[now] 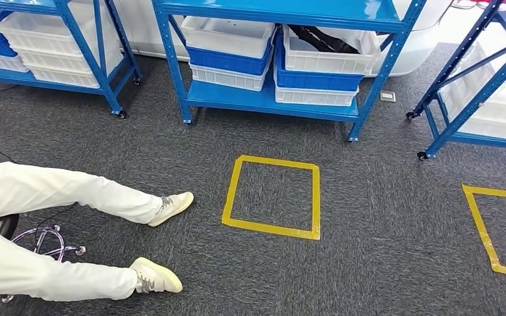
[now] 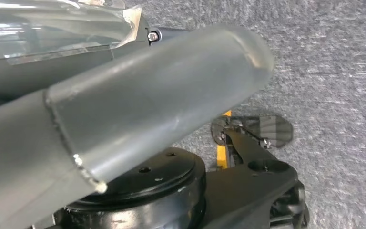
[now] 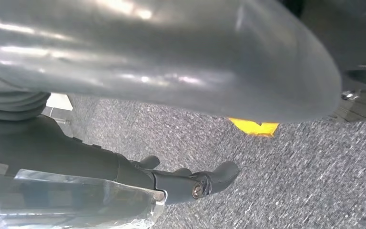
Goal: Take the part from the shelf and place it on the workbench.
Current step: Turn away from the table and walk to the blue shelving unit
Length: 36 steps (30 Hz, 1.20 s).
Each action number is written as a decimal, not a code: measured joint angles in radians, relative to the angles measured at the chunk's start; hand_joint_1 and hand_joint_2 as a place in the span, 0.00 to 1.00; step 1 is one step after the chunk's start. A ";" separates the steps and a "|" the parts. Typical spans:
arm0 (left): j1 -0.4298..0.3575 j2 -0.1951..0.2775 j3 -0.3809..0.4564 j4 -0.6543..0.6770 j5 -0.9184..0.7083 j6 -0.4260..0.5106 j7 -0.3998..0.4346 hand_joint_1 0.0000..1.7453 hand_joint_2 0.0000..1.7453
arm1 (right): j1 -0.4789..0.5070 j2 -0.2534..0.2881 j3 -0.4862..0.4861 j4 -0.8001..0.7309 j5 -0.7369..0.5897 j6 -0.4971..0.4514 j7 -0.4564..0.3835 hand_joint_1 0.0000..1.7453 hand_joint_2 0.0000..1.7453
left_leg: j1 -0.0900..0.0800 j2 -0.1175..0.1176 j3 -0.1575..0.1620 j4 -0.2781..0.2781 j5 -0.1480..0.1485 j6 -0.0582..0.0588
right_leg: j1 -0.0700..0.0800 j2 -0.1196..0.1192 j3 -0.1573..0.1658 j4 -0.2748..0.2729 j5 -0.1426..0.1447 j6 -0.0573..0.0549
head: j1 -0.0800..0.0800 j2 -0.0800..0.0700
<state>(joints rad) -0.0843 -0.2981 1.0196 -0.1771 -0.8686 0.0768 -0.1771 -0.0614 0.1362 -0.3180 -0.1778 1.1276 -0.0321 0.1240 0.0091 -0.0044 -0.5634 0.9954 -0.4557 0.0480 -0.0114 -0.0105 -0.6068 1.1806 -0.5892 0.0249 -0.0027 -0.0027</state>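
Where the part lies: dark part, I think, in white bin on blue shelf, ahead, slightly to right.
Right hand: nearer side, hanging, fingers apart, empty.
Left hand: I cannot tell its state.

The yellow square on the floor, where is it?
In the head view, the yellow tape square lies on the grey carpet before the middle blue shelf, right of a seated person's shoes.

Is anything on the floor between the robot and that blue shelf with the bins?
The carpet up to the middle shelf holds just a flat yellow tape square. A seated person's legs stretch out at the left, beside that path, not across it.
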 joint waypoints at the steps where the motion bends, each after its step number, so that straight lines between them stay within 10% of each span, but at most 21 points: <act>1: 0.000 -0.001 -0.001 0.000 -0.002 0.005 0.006 0.00 0.00 | 0.001 0.000 -0.003 0.000 -0.001 0.000 0.000 0.00 0.00 | 0.000 -0.002 0.000 0.000 -0.001 0.001 | -0.001 0.002 -0.036 0.063 -0.021 0.000 | 0.002 0.000; 3: 0.000 -0.003 -0.001 0.000 -0.006 0.008 0.013 0.00 0.00 | 0.004 -0.001 -0.009 0.000 -0.002 0.000 0.000 0.00 0.00 | -0.001 -0.008 0.004 0.001 -0.005 0.000 | -0.002 0.004 -0.066 0.102 -0.019 0.013 | 0.002 0.000; 6: 0.000 -0.007 -0.002 0.000 -0.009 0.009 0.017 0.00 0.00 | 0.005 -0.003 -0.013 0.000 -0.002 -0.001 0.000 0.00 0.00 | -0.002 -0.016 0.016 0.004 -0.016 -0.011 | -0.007 0.005 0.008 -0.077 0.073 0.038 | 0.003 0.000; 8: 0.000 -0.008 -0.002 0.000 -0.010 0.009 0.018 0.00 0.00 | 0.004 -0.003 -0.014 0.000 -0.002 -0.001 0.000 0.00 0.00 | -0.006 -0.018 0.022 0.007 -0.026 -0.022 | -0.006 0.006 0.048 -0.162 0.109 0.028 | 0.003 0.000; 13: -0.001 -0.008 -0.002 0.000 -0.010 0.011 0.021 0.00 0.00 | 0.005 -0.002 -0.016 0.000 0.001 -0.004 0.000 0.00 0.00 | 0.000 -0.011 0.010 0.049 -0.059 -0.044 | -0.009 0.006 0.064 -0.175 0.110 -0.013 | 0.000 0.000; 16: -0.001 -0.008 -0.002 0.000 -0.010 0.010 0.021 0.00 0.00 | 0.004 -0.001 -0.018 0.000 0.003 -0.004 0.002 0.00 0.00 | 0.002 -0.003 -0.091 0.240 -0.137 -0.056 | -0.008 0.004 0.076 -0.175 0.100 -0.029 | -0.003 0.000; 18: 0.002 -0.005 -0.002 0.000 -0.010 -0.003 0.017 0.00 0.00 | 0.005 -0.001 -0.019 0.000 0.005 -0.005 0.004 0.00 0.00 | 0.002 -0.003 -0.142 0.307 -0.136 -0.055 | -0.005 0.004 0.085 -0.175 0.092 -0.035 | -0.003 0.000; 23: 0.002 0.005 -0.001 0.000 -0.007 -0.028 0.005 0.00 0.00 | 0.004 0.007 -0.020 0.000 0.014 -0.009 0.006 0.00 0.00 | -0.006 0.004 -0.047 0.050 0.018 -0.028 | 0.004 0.008 0.109 -0.176 0.066 -0.026 | -0.002 0.000; 28: 0.003 0.006 -0.001 0.000 0.001 -0.026 0.002 0.00 0.00 | -0.001 0.010 -0.020 -0.001 0.024 -0.011 0.006 0.00 0.00 | -0.008 0.000 -0.016 0.003 0.013 -0.005 | 0.011 0.003 0.110 -0.162 0.042 -0.003 | -0.001 0.000; 32: 0.002 0.006 -0.001 0.000 0.003 -0.022 0.000 0.00 0.00 | 0.000 0.011 -0.019 -0.001 0.029 -0.011 0.005 0.00 0.00 | -0.004 -0.002 0.008 -0.010 0.003 0.006 | 0.004 0.007 -0.028 0.069 -0.032 0.001 | 0.002 0.000; 34: 0.003 0.006 -0.001 0.000 0.004 -0.020 0.000 0.00 0.00 | 0.004 0.010 -0.019 -0.001 0.031 -0.011 0.005 0.00 0.00 | -0.004 -0.008 0.020 -0.009 -0.009 0.003 | -0.003 0.007 -0.062 0.086 -0.007 0.022 | 0.002 0.000; 36: 0.004 0.006 -0.001 0.000 0.004 -0.019 0.000 0.00 0.00 | 0.005 0.008 -0.020 -0.001 0.032 -0.011 0.005 0.00 0.00 | -0.001 -0.012 0.037 -0.007 -0.024 -0.006 | -0.014 0.007 -0.030 -0.026 0.067 0.050 | 0.003 0.000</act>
<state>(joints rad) -0.0801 -0.2921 1.0189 -0.1770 -0.8644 0.0576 -0.1774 -0.0567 0.1440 -0.3375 -0.1786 1.1593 -0.0431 0.1286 0.0079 -0.0165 -0.5261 0.9885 -0.4798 0.0423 -0.0257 -0.0035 -0.6366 1.1550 -0.5218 0.0745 0.0003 -0.0027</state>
